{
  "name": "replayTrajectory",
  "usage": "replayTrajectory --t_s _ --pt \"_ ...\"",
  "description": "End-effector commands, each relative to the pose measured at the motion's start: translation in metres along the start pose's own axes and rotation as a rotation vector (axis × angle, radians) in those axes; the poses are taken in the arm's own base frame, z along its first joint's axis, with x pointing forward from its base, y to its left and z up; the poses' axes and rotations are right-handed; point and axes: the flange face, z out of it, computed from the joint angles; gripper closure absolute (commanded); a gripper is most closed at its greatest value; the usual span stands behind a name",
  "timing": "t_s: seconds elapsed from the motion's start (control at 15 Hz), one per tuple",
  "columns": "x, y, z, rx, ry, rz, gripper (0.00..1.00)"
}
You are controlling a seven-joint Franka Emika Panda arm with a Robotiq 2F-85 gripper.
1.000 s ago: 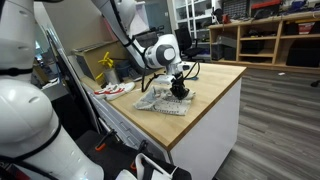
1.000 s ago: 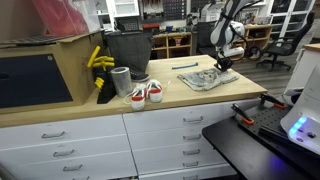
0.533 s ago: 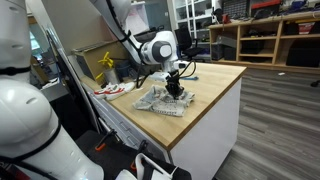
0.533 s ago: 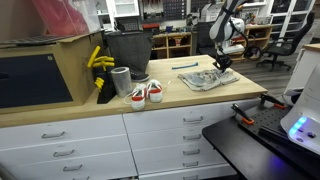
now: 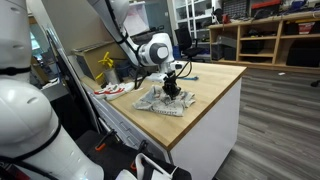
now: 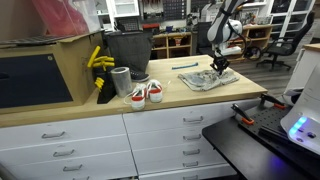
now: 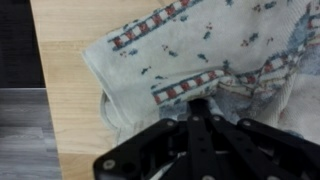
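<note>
My pincer (image 5: 171, 88) stays clenched on a fold of the patterned cloth (image 5: 158, 104) and has dragged it slightly left over the desk (image 5: 215, 85); the cloth bunches up beneath me.

the arm (image 5: 128, 28) is white, built of smooth rounded links with darker seams at the joints. its wrist housing (image 5: 153, 52) is a bulbous white drum with a round black cap on its face. the end effector (image 5: 172, 88) under it is matt black, and a thin black cable (image 5: 188, 68) loops beside it. in the wrist view the end effector (image 7: 197, 104) shows as black angular linkage bars narrowing to slim fingers (image 7: 188, 118), with small round screw holes in the body near the lower edge.
</note>
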Motion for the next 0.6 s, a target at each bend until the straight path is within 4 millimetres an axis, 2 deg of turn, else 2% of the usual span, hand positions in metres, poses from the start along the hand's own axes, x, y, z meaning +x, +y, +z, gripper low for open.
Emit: replayTrajectory --t_s 0.0,0.53 --pt "0.007 -0.004 0.010 -0.024 0.065 -0.034 1.00" --pt "0.031 -0.013 0.021 -0.050 0.215 -0.102 1.00"
